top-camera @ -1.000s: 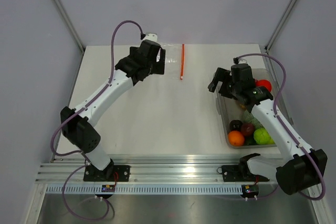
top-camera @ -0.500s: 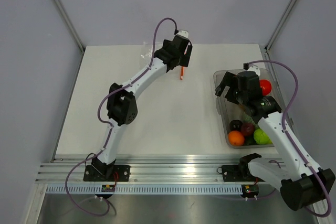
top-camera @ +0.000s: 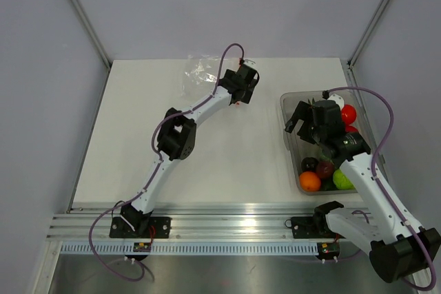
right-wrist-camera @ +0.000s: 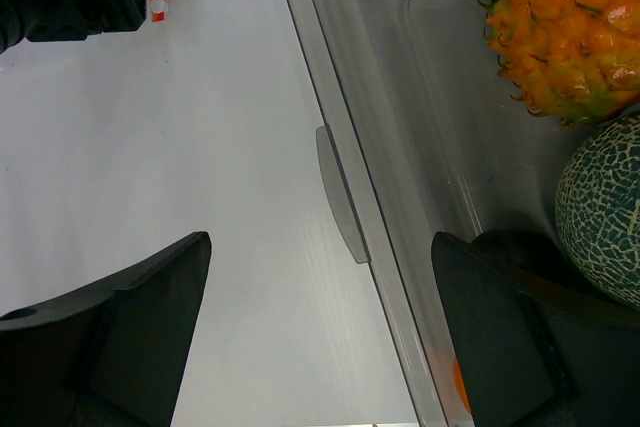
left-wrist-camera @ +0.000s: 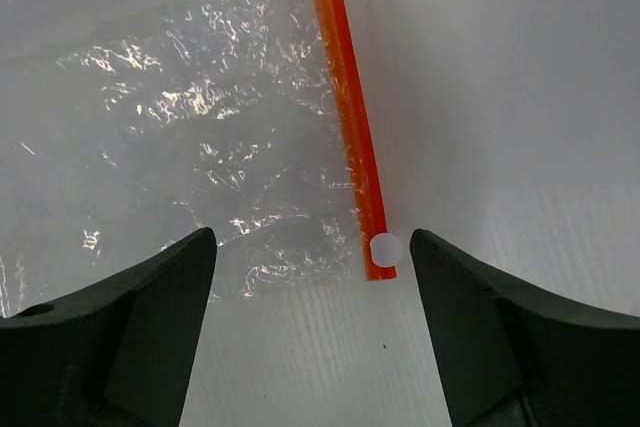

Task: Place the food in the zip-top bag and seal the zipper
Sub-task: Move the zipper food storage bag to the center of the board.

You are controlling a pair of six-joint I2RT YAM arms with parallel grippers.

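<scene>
The left pincer (left-wrist-camera: 310, 247) is let go and wide, with nothing in it (its two black fingers sit at the bottom of its wrist view, one at each side). Just above the gap between them is the near end of the thin red-orange plastic zipper strip (left-wrist-camera: 348, 117), with a small white knob (left-wrist-camera: 385, 247) on it. That end sits a bit right of the middle, closer to the right-side finger. From there the strip runs long and straight up to the top of the frame, leaning a little left. So it points away from the pincer, not across it.

The crinkly clear plastic zip-top bag (left-wrist-camera: 200, 127) lies flat on the white desk (left-wrist-camera: 520, 97), all to the left of the strip. This arm is the one near the bag.

The right pincer (right-wrist-camera: 320, 242) is wide and empty too, over the wall of the stiff clear plastic bin (right-wrist-camera: 345, 197). The food is in that bin, like the yellow-orange toy pineapple with green leaves (right-wrist-camera: 565, 27) at the upper right of that view.
</scene>
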